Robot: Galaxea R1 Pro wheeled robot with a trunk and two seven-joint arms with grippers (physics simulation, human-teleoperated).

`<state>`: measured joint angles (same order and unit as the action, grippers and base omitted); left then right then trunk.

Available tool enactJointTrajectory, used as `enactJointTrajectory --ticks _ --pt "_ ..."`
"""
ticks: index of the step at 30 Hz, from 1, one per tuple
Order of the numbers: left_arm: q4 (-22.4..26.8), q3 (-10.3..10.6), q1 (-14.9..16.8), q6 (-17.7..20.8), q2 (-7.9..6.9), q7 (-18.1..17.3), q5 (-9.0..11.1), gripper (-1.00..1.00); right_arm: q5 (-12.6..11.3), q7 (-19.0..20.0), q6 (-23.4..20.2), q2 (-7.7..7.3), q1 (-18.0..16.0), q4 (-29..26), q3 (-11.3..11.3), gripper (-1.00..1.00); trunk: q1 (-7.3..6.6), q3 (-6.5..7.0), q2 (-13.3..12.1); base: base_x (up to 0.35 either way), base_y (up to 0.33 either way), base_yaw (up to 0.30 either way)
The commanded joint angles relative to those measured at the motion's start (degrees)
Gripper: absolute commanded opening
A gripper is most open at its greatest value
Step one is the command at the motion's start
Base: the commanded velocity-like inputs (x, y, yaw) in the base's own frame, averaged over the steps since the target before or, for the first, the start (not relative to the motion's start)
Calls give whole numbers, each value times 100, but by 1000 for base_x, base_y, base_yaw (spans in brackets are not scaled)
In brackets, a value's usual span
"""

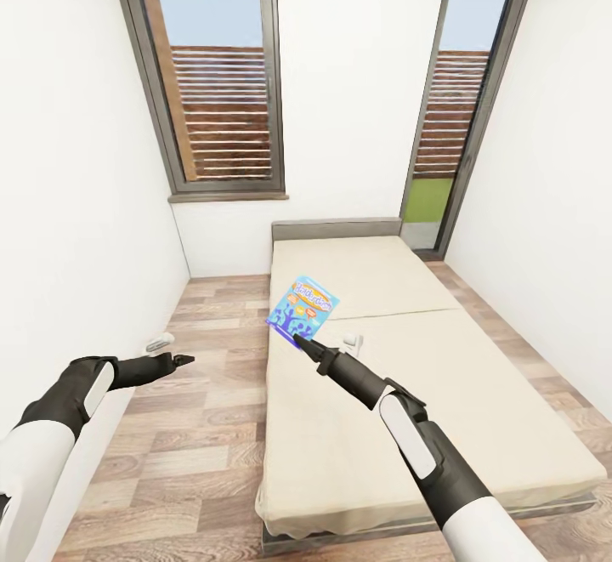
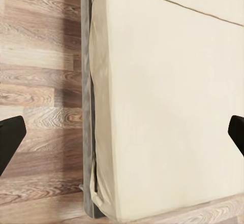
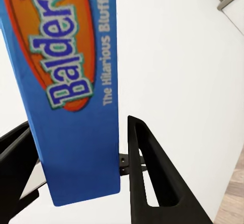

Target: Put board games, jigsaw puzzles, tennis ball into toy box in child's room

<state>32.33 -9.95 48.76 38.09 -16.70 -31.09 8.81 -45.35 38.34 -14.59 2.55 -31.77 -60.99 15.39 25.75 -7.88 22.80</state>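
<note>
Head view: I stand at the foot of the bed [image 1: 476,392], whose beige mattress runs away from me toward the grey headboard [image 1: 337,229] under the windows. My right gripper [image 1: 299,340] reaches over the mattress's left edge and carries the blue board game [image 1: 303,306], raised clear of the bedding and tilted. The small white piece just beside the arm is part of my own right wrist. My left gripper [image 1: 182,360] hangs over the wood floor [image 1: 212,426], apart from the bed. Left wrist view: I see the mattress corner [image 2: 168,107], the grey bed frame [image 2: 86,112] and floor planks; the two dark fingertips [image 2: 10,137] sit far apart with nothing between them. Right wrist view: the blue box [image 3: 76,92], lettered "Balderd…", stands edge-on between the black fingers [image 3: 147,173], which clamp its lower end. I judge the step in hand to be carrying this game away from the bed. The next move calls for turning the base toward the table and toy box while the grip holds.
</note>
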Motion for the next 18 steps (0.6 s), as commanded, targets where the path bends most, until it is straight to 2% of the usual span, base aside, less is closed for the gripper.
enactJointTrajectory --ticks 1,13,18 --pt "1 -16 4 41 1 -5 25 100 -61 -2 -52 7 -6 0 -1 -100 3 -8 12 0 0 12" --pt "1 -16 5 41 15 -9 26 100 -61 -2 184 -10 -5 6 -1 -100 3 90 12 0 -3 57" --pt "11 -10 5 41 24 3 25 100 -66 -2 200 -9 -4 8 -1 -100 3 135 12 0 -186 67"
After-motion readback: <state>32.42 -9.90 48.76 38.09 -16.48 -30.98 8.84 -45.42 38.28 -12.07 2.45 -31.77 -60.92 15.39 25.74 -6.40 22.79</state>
